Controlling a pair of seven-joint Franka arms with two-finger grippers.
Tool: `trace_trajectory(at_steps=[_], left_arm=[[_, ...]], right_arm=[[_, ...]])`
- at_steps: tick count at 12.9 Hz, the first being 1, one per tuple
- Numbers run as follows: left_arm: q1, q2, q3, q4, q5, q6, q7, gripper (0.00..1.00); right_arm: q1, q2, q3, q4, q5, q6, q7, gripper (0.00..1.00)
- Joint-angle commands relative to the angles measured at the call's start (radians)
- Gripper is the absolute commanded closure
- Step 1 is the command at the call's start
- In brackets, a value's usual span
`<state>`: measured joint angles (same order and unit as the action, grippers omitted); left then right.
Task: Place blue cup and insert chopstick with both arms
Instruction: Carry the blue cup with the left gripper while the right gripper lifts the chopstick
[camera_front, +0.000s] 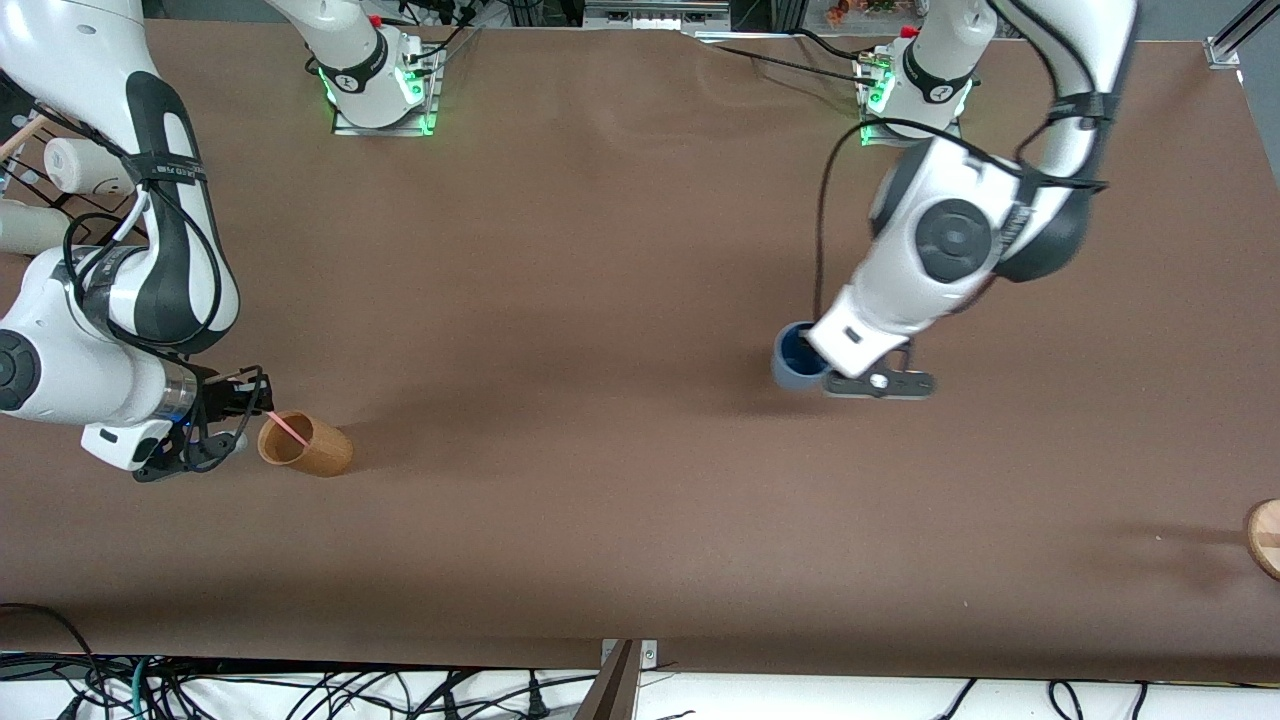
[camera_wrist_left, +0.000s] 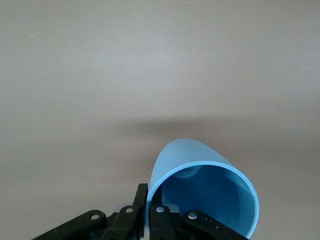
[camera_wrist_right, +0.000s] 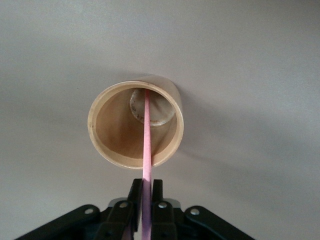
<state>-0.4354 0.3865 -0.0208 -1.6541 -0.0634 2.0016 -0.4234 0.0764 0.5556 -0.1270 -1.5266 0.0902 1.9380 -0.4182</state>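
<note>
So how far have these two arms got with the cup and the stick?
Both grabs look done. The left pincer is clamped on the rim of the blue cup, which hangs above the table. The right pincer pinches the pink chopstick, whose tip is inside the tan cup. Left: placing the blue cup and putting the chopstick in it.

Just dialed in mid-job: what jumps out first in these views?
The left claw is shut on the rim of the blue cup, toward the left arm's end of the table. The right claw is shut on the pink chopstick, whose tip sits inside the tan wooden cup at the right arm's end.
</note>
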Motion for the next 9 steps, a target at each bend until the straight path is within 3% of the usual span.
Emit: trace_trajectory(at_steps=[1,6,9], left_arm=[[-0.078,0.116,-0.022,0.14,-0.032,-0.029,-0.136,1.0],[-0.238,0.317,-0.027,0.359,-0.033,-0.02,-0.238,1.0],[-0.287,0.412,-0.027,0.445,-0.033,0.0,-0.267,1.0]], right_arm=[[-0.001,0.007,-0.002,0.016,0.016,-0.001,-0.007,1.0],[-0.003,-0.003,-0.003,0.057,0.014,-0.037,-0.013,1.0],[-0.001,-0.005,-0.003,0.185,0.011,-0.216,-0.013,1.0]])
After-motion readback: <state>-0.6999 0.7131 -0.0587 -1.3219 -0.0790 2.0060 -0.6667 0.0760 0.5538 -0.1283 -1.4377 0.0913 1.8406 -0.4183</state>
